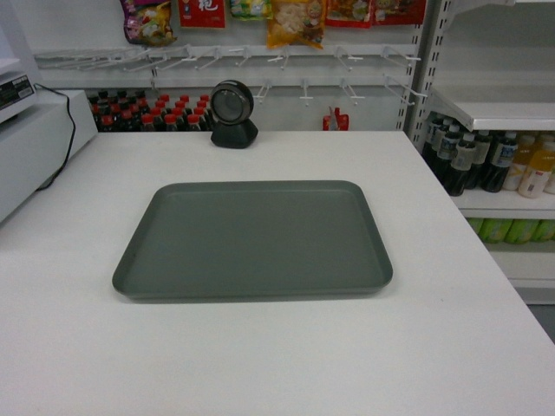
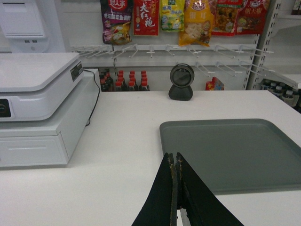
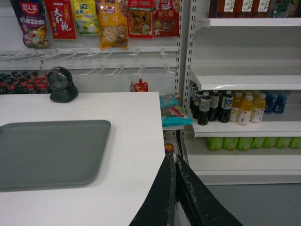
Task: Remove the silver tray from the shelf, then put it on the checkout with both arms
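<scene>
Silver tray (image 1: pixel 253 240) lies flat on the white tabletop (image 1: pixel 434 347), empty. Left tool (image 2: pixel 177 162): fingers pressed together, holding nothing; the tray sits ahead and to its right, apart from the tips. Right tool (image 3: pixel 174 162): fingers pressed together, empty; the tray lies ahead-left, the bottle shelf (image 3: pixel 244 129) ahead-right. Black scanner (image 1: pixel 232 114) stands beyond the tray.

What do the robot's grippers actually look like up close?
Each wrist view shows only a pair of flat black tapering fingers. The left gripper has worn, brownish inner edges; the right gripper looks scuffed and dusty grey. No cables or markings are visible on either gripper, and the head view shows neither arm.
</scene>
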Robot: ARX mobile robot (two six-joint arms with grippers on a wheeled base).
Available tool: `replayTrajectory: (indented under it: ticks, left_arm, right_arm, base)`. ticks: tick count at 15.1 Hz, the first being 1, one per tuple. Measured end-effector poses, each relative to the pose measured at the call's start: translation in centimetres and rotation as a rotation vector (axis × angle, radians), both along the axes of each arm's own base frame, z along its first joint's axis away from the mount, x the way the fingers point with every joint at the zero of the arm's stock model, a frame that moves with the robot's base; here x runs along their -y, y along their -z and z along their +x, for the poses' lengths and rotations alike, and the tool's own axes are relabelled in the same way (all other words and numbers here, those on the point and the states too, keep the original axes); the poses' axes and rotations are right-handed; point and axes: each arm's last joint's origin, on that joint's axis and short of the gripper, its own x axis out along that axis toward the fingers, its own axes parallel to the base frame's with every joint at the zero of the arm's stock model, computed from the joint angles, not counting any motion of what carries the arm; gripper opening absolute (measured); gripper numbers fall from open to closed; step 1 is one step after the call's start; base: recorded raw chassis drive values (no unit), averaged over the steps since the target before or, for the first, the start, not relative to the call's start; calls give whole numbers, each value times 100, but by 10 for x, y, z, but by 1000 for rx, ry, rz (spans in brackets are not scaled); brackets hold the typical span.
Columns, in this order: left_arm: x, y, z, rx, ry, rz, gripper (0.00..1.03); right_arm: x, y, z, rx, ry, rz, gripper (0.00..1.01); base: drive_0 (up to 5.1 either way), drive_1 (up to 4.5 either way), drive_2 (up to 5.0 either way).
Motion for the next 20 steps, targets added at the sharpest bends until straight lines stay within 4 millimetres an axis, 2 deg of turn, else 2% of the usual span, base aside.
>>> replayTrajectory:
  ticks: [2,3,10,11,12,20]
  left_arm:
    - [0,0,-4,-5,0,0,1]
    - [0,0,-6,2,0,0,1]
    - [0,2,-14,-11,0,0,1]
    - [0,7,-21,-57,3,0,1]
    - [0,2,-23,4,2,0,1]
    - [0,4,-23,-14,0,0,4]
  right_arm:
    - [0,6,-8,-53,-2,0,2]
    - [0,1,-12,14,-1,0,2]
    - [0,3,-12,-7,0,0,2]
    - [0,3,-12,-6,0,0,2]
    - [0,3,-12,-7,0,0,2]
    - [0,3,-12,-6,0,0,2]
  base:
    - [0,0,0]
    - [0,0,0]
    - [0,0,0]
    - [0,0,0]
    - [0,0,0]
    - [0,0,0]
